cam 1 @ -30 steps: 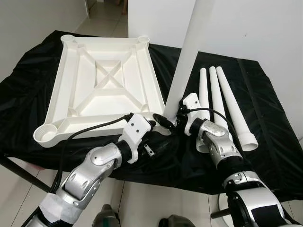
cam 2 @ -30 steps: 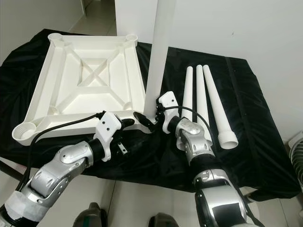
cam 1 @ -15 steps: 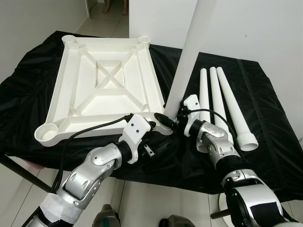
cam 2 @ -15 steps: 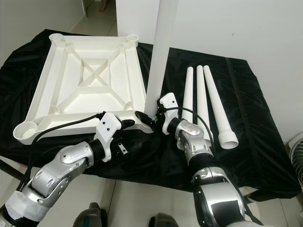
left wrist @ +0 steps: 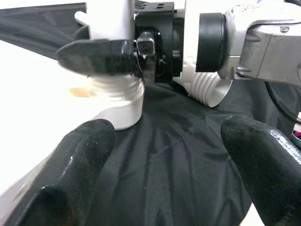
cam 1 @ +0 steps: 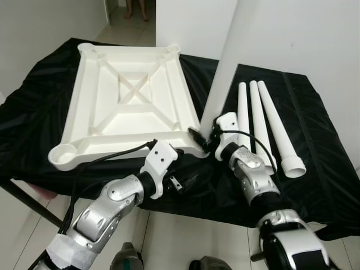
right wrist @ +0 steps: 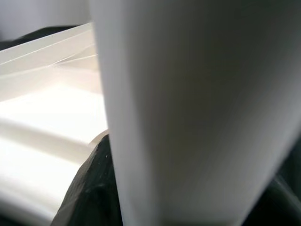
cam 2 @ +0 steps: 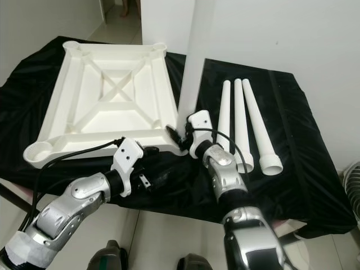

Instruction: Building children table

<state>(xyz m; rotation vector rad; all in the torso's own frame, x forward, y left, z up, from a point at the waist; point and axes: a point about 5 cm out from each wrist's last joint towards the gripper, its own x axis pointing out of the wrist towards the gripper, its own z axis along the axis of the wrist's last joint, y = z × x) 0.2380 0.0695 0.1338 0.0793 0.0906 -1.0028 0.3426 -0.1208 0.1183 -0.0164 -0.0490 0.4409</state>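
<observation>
The white table top (cam 1: 135, 115) lies upside down on a black cloth. My right gripper (cam 1: 201, 136) is shut on a white leg (cam 1: 222, 73), holding it nearly upright, leaning slightly right, at the near right corner. The leg's ribbed lower end (left wrist: 117, 92) sits on the corner socket (left wrist: 120, 115), and a right finger (left wrist: 99, 56) is clamped just above it. My left gripper (left wrist: 174, 165) is open, low over the cloth in front of that corner, fingers (left wrist: 80, 155) apart and holding nothing. The leg (right wrist: 188, 117) looms close in the right wrist view.
Three spare white legs (cam 1: 256, 121) lie side by side on the cloth to the right, wide ends toward me. Another open socket (cam 1: 63, 153) is at the near left corner. The cloth's front edge drops to tiled floor. A white wall stands behind.
The right gripper has turned a little, with the leg's lower end still at the corner socket. My left gripper has barely moved.
</observation>
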